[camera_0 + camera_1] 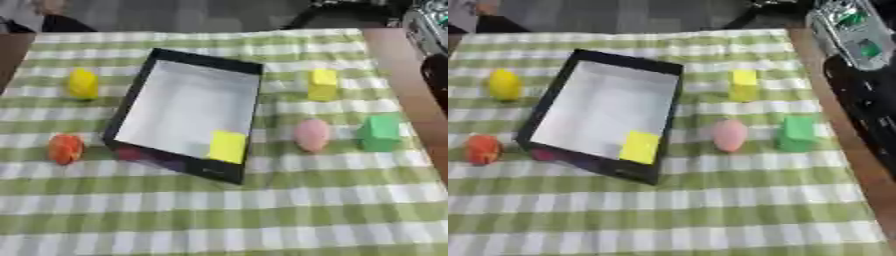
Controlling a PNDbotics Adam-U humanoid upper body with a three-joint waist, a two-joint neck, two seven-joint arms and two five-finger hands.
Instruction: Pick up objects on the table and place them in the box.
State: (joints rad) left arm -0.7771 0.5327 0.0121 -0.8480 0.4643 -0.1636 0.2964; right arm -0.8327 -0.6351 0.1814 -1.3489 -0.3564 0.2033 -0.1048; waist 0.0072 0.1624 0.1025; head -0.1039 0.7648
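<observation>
A black box (131, 102) with a pale floor sits upper-centre on the checked table (262, 210), a yellow square (227, 146) inside. Left of it lie a yellow lump (83, 83) and an orange one (65, 148); right, a yellow block (322, 84), pink egg (311, 134) and green block (380, 133). No hand shows, so fingers cannot be told.

Checked table (262, 210) — box (140, 85), perhaps five small objects.
</observation>
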